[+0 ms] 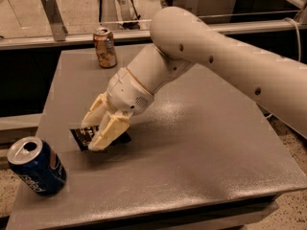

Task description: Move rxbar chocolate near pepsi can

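Pepsi can: left of and below the gripper, near but apart, standing on the grey table.
Rxbar chocolate: black wrapper clamped between the fingers, low at the tabletop (contact with the surface cannot be told).
Gripper: cream fingers closed on the bar, pointing down-left.
Brown-gold can: upright, well beyond the gripper at the far edge.

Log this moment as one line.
gripper shut on rxbar chocolate; bar low at table; pepsi can near corner, apart from bar; brown can far edge
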You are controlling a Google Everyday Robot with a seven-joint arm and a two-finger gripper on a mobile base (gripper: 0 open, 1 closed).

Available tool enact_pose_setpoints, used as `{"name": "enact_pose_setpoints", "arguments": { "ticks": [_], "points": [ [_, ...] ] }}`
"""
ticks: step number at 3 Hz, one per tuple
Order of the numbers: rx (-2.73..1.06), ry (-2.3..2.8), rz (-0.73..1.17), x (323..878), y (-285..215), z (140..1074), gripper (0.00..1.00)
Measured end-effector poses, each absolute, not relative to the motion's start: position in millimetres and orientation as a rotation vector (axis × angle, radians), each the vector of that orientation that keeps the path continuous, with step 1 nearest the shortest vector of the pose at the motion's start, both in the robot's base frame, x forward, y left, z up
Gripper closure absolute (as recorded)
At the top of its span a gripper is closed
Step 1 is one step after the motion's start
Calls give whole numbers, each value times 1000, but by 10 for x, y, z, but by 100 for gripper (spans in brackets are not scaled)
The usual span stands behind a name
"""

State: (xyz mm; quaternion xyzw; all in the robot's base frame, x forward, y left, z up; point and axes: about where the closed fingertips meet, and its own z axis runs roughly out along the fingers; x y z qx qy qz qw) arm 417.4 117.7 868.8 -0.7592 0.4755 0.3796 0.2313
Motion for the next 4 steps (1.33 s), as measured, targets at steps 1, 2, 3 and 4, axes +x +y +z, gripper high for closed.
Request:
{"name": "enact_pose_setpoints", "arguments": {
  "ticks": [1,2,3,4],
  "points": [
    [-2083,1293,1088,4092,1296,8637,82],
    [-2076,1290,1113,4052,1351,8607,58],
    [-2071,1288,1126,4032,1376,8592,35],
    [-2066,1289,1131,4029,1380,8589,12]
  ]
}}
